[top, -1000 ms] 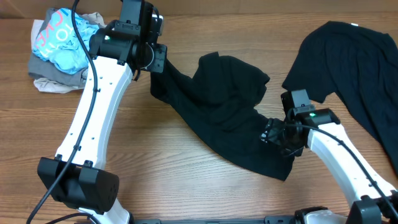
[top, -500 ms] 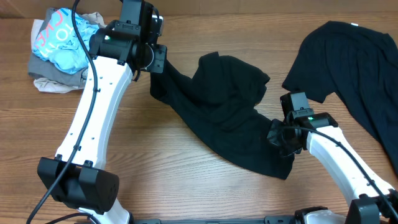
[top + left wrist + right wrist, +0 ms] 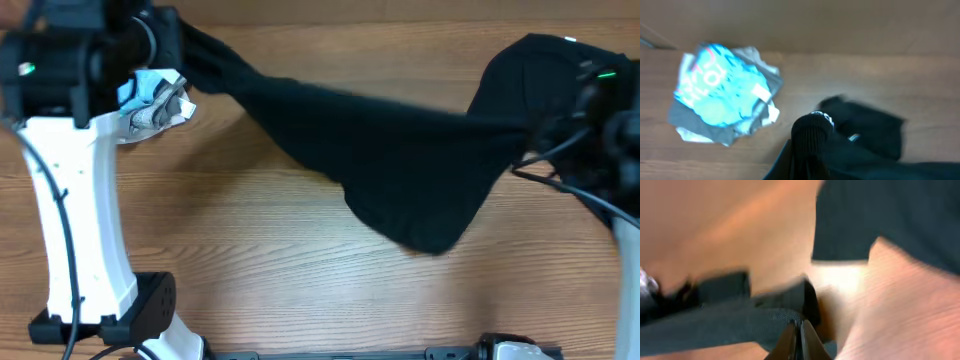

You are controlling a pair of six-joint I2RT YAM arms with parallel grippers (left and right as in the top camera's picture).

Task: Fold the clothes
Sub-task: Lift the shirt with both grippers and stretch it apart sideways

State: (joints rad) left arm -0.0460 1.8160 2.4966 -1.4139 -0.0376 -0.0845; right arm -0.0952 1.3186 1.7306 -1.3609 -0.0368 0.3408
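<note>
Since the earlier frame both arms have swung outward. The black garment (image 3: pixel 400 170), then crumpled on the table (image 3: pixel 300 280), now hangs stretched between them. I find the left gripper (image 3: pixel 170 35) and right gripper (image 3: pixel 797 330) each clenched on an end. Count: two black items, the second black garment (image 3: pixel 890 220) lying far right, and one mixed pile (image 3: pixel 720 95) far left.

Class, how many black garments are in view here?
2: a stretched garment spans the middle, and a flat garment lies at far right. The pile at far left may hide more.
</note>
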